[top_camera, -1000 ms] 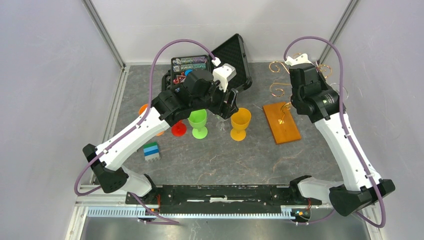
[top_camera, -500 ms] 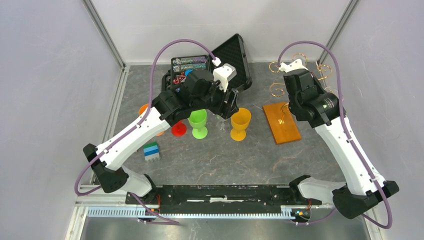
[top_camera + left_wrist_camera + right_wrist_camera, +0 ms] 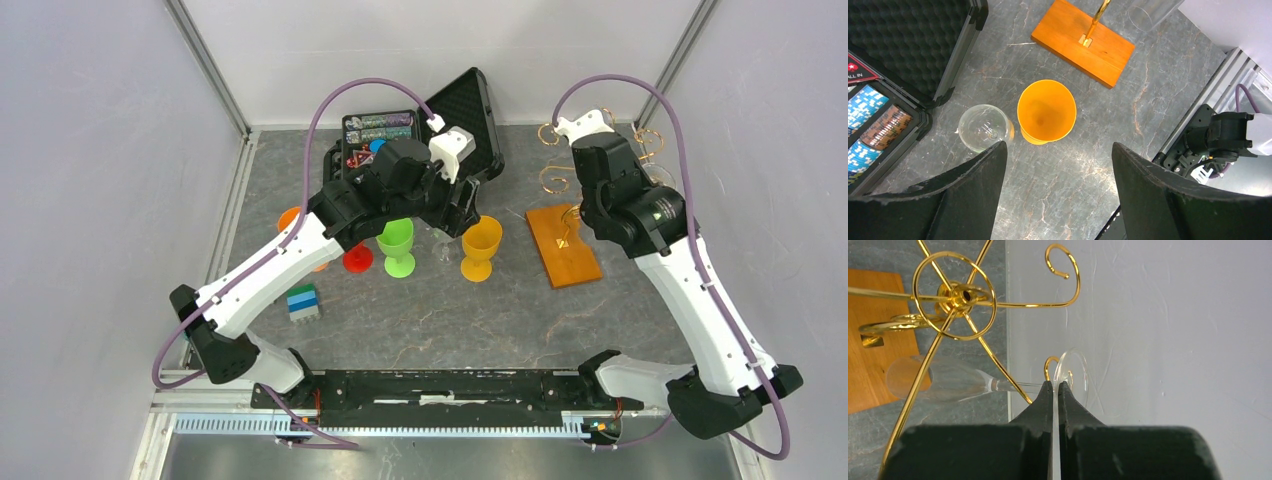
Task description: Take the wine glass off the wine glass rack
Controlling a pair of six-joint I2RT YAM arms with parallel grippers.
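Observation:
The clear wine glass [image 3: 938,380] hangs sideways on the gold wire wine glass rack [image 3: 955,292], its bowl to the left and its round foot [image 3: 1077,371] against a curled hook. My right gripper [image 3: 1055,386] is shut on the rim of that foot. In the top view the rack's scrolls [image 3: 553,180] rise from the orange-brown base [image 3: 563,245] beside my right wrist. My left gripper [image 3: 1059,147] stands open with nothing between its fingers. It hovers over an orange cup [image 3: 1046,111] and a second clear glass [image 3: 984,127] standing on the table.
An open black foam-lined case [image 3: 470,110] lies at the back. A green cup [image 3: 397,243], a red cup [image 3: 357,258] and the orange cup [image 3: 480,245] stand mid-table, and a stack of coloured blocks [image 3: 302,303] sits nearer. The side wall is close behind the rack.
My right wrist has shifted slightly left and toward the back at the rack, staying shut. The left arm has barely moved.

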